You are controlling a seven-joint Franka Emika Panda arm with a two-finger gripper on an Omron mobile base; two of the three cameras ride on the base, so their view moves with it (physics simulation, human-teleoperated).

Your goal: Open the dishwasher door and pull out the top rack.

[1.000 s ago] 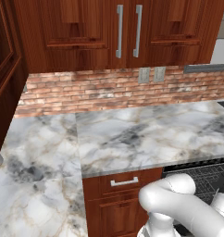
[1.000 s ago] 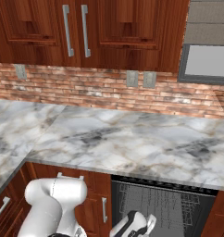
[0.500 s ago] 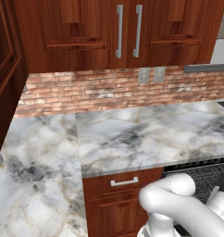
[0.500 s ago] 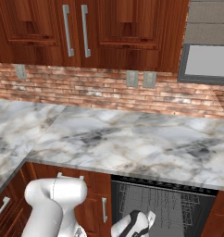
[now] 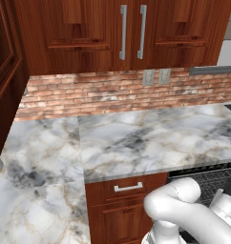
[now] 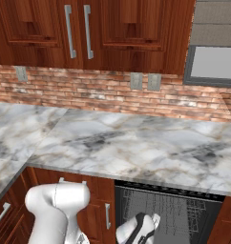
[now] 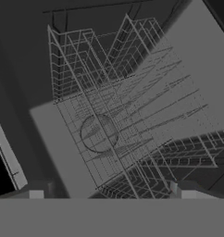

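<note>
The dishwasher stood open under the marble desk (image 6: pixel 136 143); in the right base view its dark cavity showed the wire grid of the top rack (image 6: pixel 172 214) just below the desk's front edge, with the white arm's hand low in front of the opening; in the left base view the same rack (image 5: pixel 210 178) appeared at the right edge, under the desk (image 5: pixel 151 138) and beside a reddish-brown drawer front (image 5: pixel 127 188) with a small silver handle; the arm's white elbow covered the lower part of that opening.

In the hand view the top rack (image 7: pixel 127 106) lay close before the camera, its thin crossed rods running away in tilted rows over grey inner walls, and a round shape showed through the grid near the middle; a long grey bar at the left edge of that view could not be identified with certainty; the dishwasher door itself could not be made out clearly in any view.

The fingers (image 7: pixel 35 192) were spread wide, one tip at each lower corner of the hand view, pinching nothing; the rack's rods lay between and beyond them, and whether a tip touched a rod could not be told.

Above the desk ran a brick backsplash (image 6: pixel 89 90) with wall outlets, and wooden upper cabinets (image 6: pixel 89 28) with long grey handles.
</note>
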